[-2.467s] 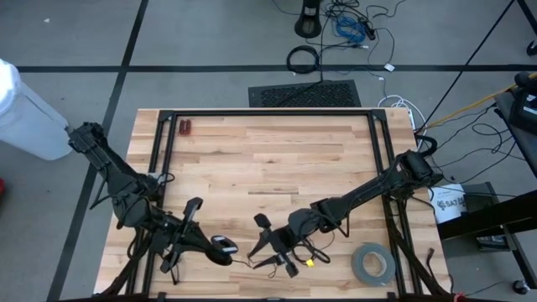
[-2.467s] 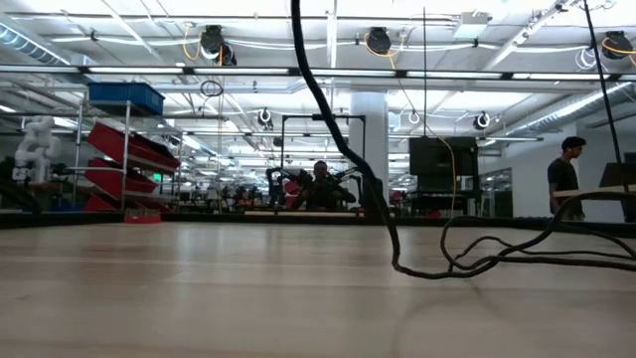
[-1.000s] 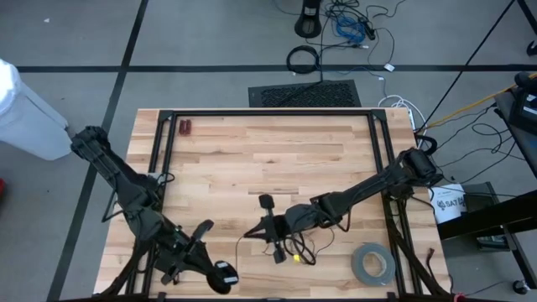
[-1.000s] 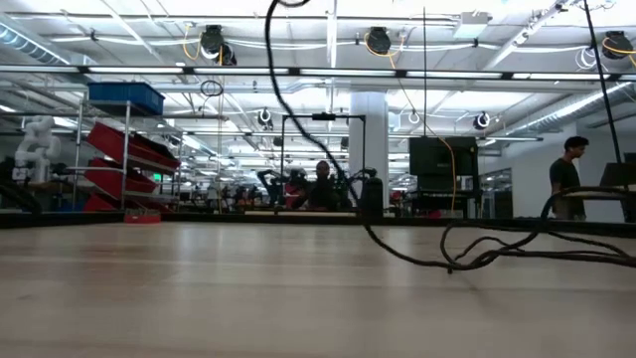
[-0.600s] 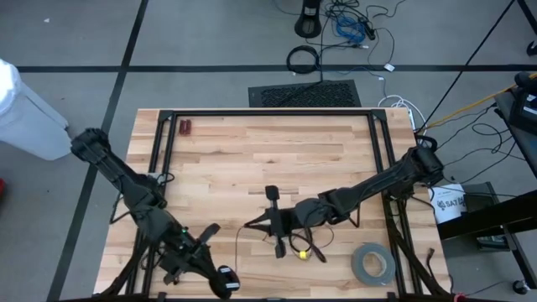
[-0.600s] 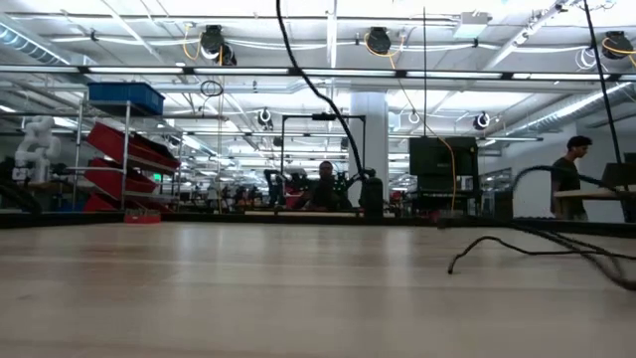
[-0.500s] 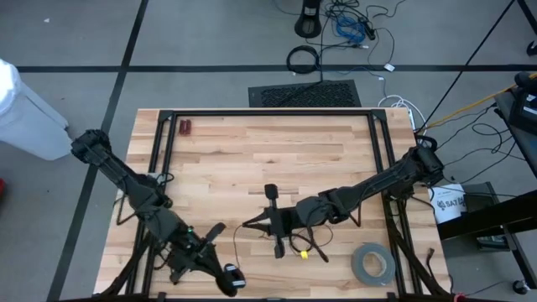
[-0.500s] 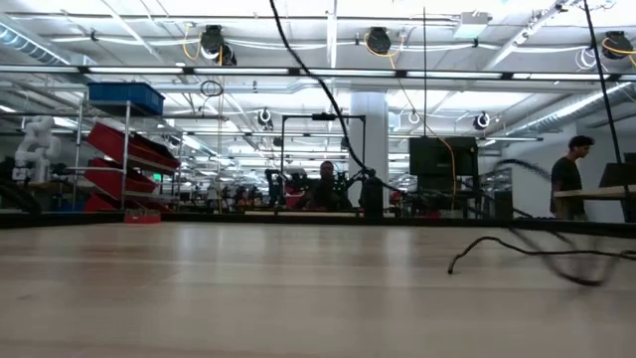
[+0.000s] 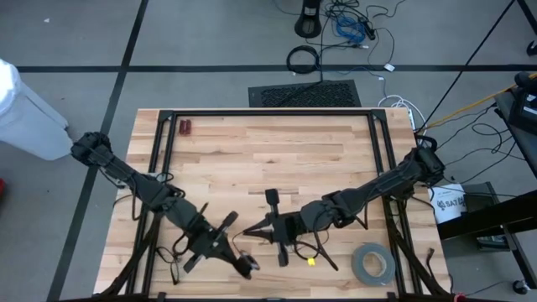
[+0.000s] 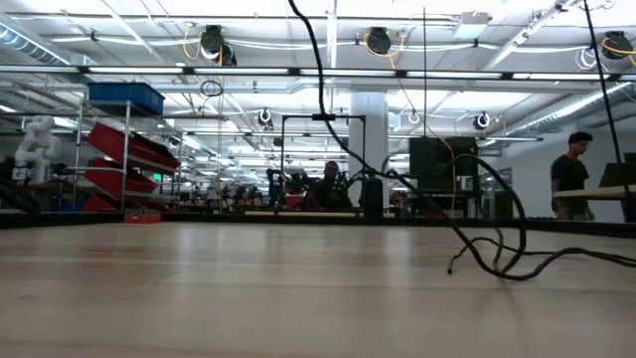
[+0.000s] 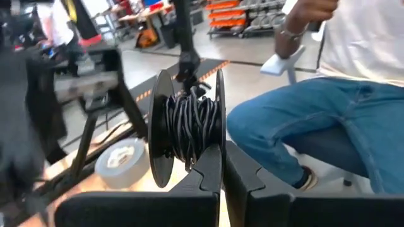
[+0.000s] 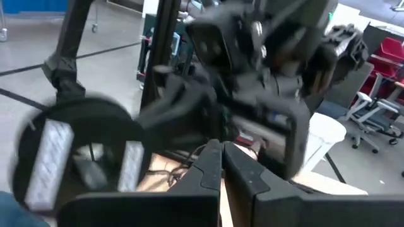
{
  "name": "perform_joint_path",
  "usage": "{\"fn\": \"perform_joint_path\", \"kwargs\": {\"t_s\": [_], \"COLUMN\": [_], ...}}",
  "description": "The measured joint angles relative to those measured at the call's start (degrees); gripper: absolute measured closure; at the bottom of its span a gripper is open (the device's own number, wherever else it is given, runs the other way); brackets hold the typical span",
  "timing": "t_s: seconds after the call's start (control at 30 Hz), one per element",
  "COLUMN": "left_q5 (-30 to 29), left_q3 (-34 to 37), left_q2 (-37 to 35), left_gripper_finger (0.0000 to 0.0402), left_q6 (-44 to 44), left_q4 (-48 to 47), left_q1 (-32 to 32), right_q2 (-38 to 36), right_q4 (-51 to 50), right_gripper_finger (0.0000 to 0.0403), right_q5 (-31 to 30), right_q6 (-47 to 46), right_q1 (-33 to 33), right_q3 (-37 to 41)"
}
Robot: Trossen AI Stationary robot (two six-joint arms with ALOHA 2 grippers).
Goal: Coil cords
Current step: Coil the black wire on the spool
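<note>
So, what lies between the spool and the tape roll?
In the high view, a loop of the right arm's own cable with a yellow tag hangs between the spool and the tape roll.

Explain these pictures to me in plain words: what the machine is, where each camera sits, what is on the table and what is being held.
These show one moment from four cameras. The machine is a pair of dark jointed robot arms at a wooden table.

The high view looks straight down. The low view sits at table height, looking across into a workshop. Each wrist view looks past that arm's own fingers.

The left gripper, near the table's front edge, is shut on a small black spool wound with thin black cord. The right gripper is shut too, close beside it; whether it pinches the cord is unclear. Loose strands of cord lie on the wood. A grey tape roll lies near the front right corner. A seated person shows beyond the table.
</note>
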State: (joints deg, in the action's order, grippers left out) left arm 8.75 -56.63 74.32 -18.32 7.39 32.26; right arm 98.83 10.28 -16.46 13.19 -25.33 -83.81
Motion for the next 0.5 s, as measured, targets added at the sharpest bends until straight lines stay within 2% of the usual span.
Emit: {"fn": "perform_joint_path", "kwargs": {"t_s": [0.17,0.37,0.5], "left_q5": [-3.63,-9.66,-12.27], "left_q3": [-0.01,-0.01,-0.04], "left_q2": [-0.14,-1.96,-2.88], "left_gripper_finger": [0.0398,0.0398,0.0398], "left_q6": [1.52,4.73,6.5], "left_q4": [-1.35,-8.04,-10.82], "left_q1": [-0.43,-0.36,-0.28], "right_q2": [0.01,0.07,0.07], "right_q4": [-4.28,-13.19,-18.0], "right_gripper_finger": [0.0403,0.0403,0.0403], "right_q5": [-0.14,-5.51,-6.26], "right_q6": [0.02,0.57,0.18], "right_q1": [-1.33,-3.37,-4.47], "right_q3": [-2.08,-5.49,-7.62]}}
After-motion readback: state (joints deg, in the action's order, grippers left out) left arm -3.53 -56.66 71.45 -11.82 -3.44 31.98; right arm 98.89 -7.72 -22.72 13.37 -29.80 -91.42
